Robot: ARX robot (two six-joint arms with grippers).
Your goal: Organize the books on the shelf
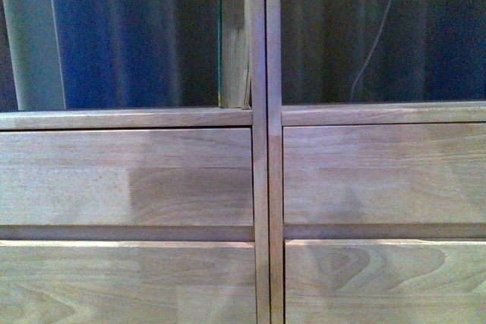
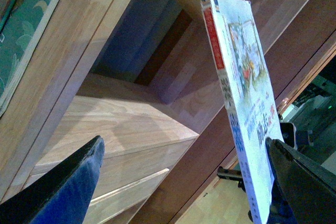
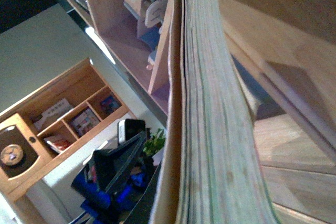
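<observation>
Left gripper (image 2: pixel 184 141) jaws spread, floppy book (image 2: pixel 239 93) is held by the right gripper near the shelf (image 2: pixel 131 124); right gripper in view.

Shelf (image 1: pixel 266 187): light natural wood, centre upright splits L/R columns. Four plain drawer fronts (image 1: pixel 125 176) in view, 2 per column, all closed. Open cubbies (image 1: pixel 137 36) above them, shadowed inside.

Thin book (image 2: pixel 247 103): whitish cover, colourful print, red + yellow marks on spine. On edge, slightly tilted, near side of an open cubby, clear of the wood.

Thick book (image 3: pixel 210 119): edge-on, pale greenish page block, tan cover, close to shelf; contact unclear.
</observation>
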